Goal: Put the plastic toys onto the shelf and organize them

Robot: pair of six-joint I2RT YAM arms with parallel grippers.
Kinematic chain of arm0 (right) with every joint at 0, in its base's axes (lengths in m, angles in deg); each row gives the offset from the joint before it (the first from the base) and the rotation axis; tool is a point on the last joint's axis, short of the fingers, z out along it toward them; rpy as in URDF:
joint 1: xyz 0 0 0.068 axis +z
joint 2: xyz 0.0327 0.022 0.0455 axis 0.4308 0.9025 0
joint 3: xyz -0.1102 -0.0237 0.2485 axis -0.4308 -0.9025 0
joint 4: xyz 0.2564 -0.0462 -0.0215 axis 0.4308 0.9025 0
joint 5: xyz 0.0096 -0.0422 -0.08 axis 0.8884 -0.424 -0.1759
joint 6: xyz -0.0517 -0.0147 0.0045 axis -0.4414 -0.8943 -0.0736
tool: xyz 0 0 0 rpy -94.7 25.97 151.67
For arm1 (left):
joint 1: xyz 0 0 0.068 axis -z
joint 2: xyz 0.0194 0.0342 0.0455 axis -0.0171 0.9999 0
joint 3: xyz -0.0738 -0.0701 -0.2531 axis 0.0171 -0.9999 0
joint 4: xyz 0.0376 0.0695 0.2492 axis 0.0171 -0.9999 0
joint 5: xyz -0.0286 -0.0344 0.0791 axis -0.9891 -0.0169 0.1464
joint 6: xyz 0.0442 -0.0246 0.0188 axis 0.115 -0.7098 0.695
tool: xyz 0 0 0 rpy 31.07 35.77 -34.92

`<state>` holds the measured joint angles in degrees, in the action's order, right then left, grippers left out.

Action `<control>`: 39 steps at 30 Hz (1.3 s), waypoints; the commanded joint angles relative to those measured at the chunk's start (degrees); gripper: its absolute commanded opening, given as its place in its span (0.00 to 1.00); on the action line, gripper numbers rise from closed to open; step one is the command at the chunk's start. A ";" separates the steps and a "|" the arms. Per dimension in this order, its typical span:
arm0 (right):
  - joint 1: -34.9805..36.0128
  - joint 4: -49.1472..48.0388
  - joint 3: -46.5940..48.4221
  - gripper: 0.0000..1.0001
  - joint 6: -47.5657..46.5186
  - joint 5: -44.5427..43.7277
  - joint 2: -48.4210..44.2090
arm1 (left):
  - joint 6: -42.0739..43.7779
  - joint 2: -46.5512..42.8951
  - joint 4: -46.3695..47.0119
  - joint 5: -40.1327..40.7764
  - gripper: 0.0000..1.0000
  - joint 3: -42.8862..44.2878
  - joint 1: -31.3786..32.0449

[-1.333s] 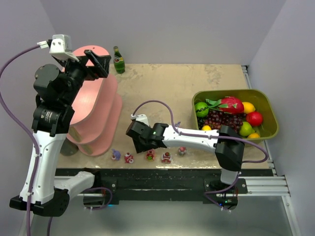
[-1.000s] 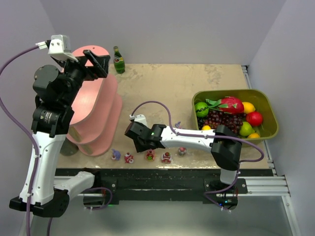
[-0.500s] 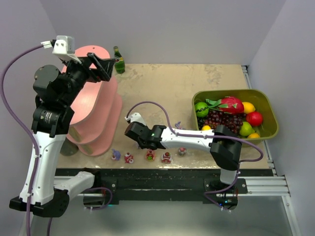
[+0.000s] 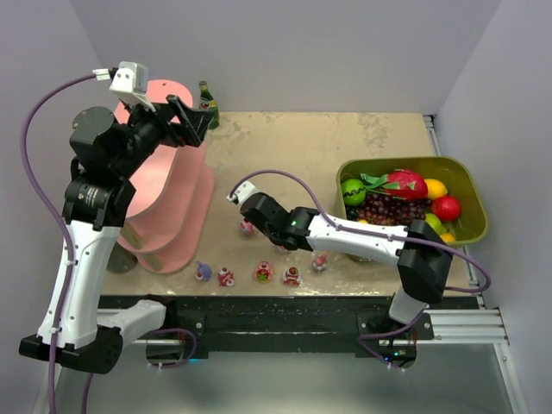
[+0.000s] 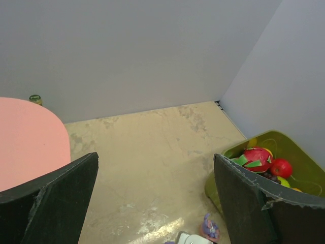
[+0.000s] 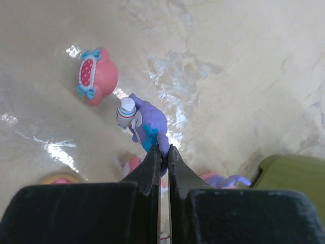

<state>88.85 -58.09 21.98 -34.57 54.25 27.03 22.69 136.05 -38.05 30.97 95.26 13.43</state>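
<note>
From above, the left hand [image 4: 191, 121] hangs high over the rounded top tier of the shelf [image 4: 168, 203], a smooth salmon-pink stand of stacked long-oval plates. A small green glass bottle [image 4: 207, 104] stands just behind that hand, by the back wall. The right hand [image 4: 250, 224] reaches low across the mottled beige bench [image 4: 328, 147] with a tiny purple figurine [image 4: 247, 228] at its tip. A loose row of glossy plastic toys [image 4: 263, 272] lies on the bench nearer the arm bases than this hand. Well off to the hand's right sits an olive-green rectangular tub [image 4: 477, 211] of fake fruit [image 4: 405, 183]. This view does not settle how either hand's fingers stand.

The left wrist camera does: two flat, matte black fingers [image 5: 51, 203] are spread wide with nothing between them. The plain pink shelf top lies under the left finger, bare bench ahead, and the tub's corner beyond the right finger.

The right wrist camera shows its black fingers pinched to a thin slit on the lower part of the purple figurine. It has a white, pink-striped head and a teal patch, which cannot be made out from above. Ahead and to the left lies a round pink toy [image 6: 96, 76] with a red white-dotted panel and blue bows, on the shiny bench. More toys are half hidden behind the fingers.
</note>
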 commanded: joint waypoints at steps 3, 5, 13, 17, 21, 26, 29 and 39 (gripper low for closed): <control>-4.97 -5.82 -1.86 0.00 -14.61 8.59 -2.97 | 0.70 1.79 -2.59 -2.74 0.99 2.09 0.21; -6.72 -4.42 -1.43 0.00 -16.56 11.50 -2.53 | 0.87 2.06 -2.95 -3.18 1.00 2.35 0.21; -11.03 3.14 4.02 0.00 -23.51 19.59 1.69 | 0.70 2.32 -2.69 -4.41 1.00 2.35 0.21; -11.74 5.43 5.87 0.00 -25.00 20.74 3.88 | 0.78 2.58 -2.60 -4.68 1.00 2.26 0.21; -12.18 7.01 7.71 0.04 -25.27 20.13 5.99 | 1.13 3.02 -2.51 -4.68 1.00 2.26 0.21; -12.53 8.77 10.00 0.12 -24.92 19.51 8.45 | 1.66 3.46 -2.33 -4.68 1.00 2.35 0.21; -12.53 8.77 10.62 0.22 -25.18 18.98 8.72 | 2.01 3.46 -2.42 -4.68 1.00 2.26 0.21; -12.62 7.89 11.58 0.66 -23.43 20.21 1.96 | 2.37 4.16 -2.25 -4.68 1.00 2.26 0.21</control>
<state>76.43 -49.60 30.79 -58.83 73.48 35.31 23.91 139.83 -41.48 27.54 95.50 13.43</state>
